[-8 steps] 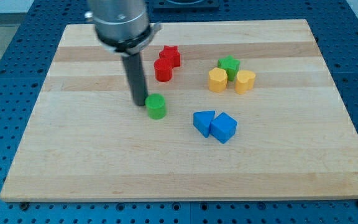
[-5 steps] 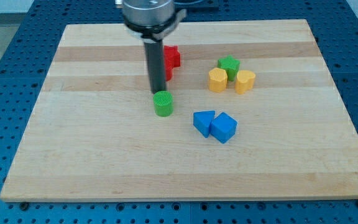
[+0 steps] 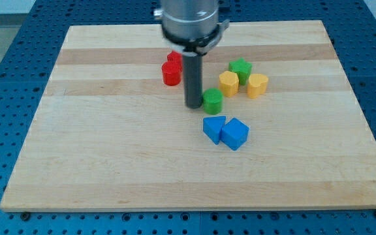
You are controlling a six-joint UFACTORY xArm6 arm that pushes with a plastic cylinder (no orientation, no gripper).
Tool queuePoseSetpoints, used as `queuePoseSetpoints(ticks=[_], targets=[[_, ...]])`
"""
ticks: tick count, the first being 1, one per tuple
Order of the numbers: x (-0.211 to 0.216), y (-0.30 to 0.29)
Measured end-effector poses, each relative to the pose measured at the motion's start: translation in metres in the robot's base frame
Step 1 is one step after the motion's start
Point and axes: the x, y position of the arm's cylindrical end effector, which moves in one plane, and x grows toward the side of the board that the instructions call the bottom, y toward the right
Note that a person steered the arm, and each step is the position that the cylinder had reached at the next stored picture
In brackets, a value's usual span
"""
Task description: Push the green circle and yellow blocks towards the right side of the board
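Observation:
The green circle block (image 3: 212,101) lies near the board's middle, just left and below the yellow blocks. My tip (image 3: 194,105) rests right against its left side. Two yellow blocks sit to its right: a hexagon-like one (image 3: 228,84) and a rounded one (image 3: 257,85). A green star (image 3: 241,68) sits between and above them, touching both.
A red cylinder (image 3: 170,73) and a red star behind it (image 3: 174,59) lie left of the rod, partly hidden by it. A blue triangle (image 3: 213,128) and a blue cube (image 3: 235,134) touch each other just below the green circle. The wooden board (image 3: 109,163) lies on a blue perforated table.
My tip has swept to the right, pushing the green circle from left of centre to just beside the left yellow block. The other blocks have not moved.

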Motion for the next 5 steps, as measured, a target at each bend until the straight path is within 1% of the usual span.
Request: queuePoseSetpoints(ticks=[1,2,3,4,5], targets=[[-0.014,0.017],[-0.014,0.017],[-0.024,0.017],[-0.028,0.046],[-0.025,0.055]])
